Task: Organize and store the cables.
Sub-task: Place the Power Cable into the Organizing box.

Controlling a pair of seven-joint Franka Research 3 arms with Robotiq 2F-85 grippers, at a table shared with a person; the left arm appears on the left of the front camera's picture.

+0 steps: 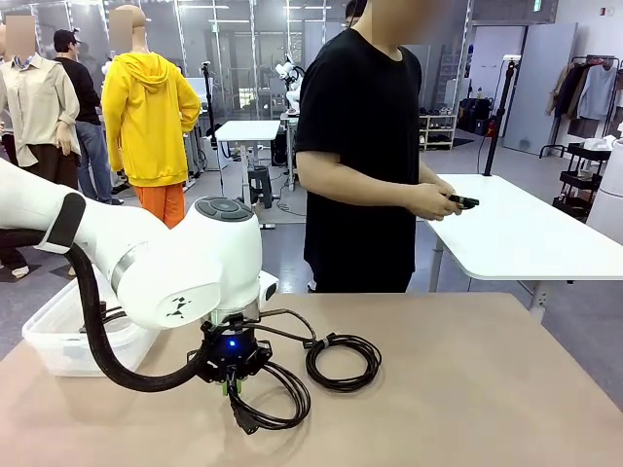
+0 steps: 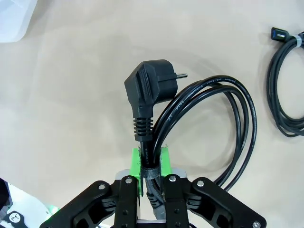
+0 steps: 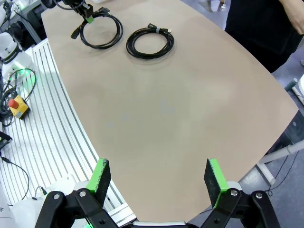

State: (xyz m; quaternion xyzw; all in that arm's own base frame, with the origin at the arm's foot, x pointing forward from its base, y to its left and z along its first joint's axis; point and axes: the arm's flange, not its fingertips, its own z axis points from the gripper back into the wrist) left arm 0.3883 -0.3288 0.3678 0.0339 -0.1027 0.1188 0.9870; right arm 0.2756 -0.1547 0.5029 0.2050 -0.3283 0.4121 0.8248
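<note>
Left tool (image 2: 151, 167), lower centre, clamped on thick cable (image 2: 223, 80) at its strap; likely stiff, springy loops, chunky plug (image 2: 151, 88) top-heavy, so strap grip suits. Right tool (image 3: 156, 167) gaping, empty.

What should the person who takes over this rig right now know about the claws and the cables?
Left claw: shut on the power cable, at the strap below its plug.
Right claw: open, holding nothing, above the table.
Second cable coil: lying on the table beside the power cable, untouched.
Clear plastic bin: at the table's left edge.
Done: power cable gripped.
Left: put both cables away, probably into the bin.
</note>
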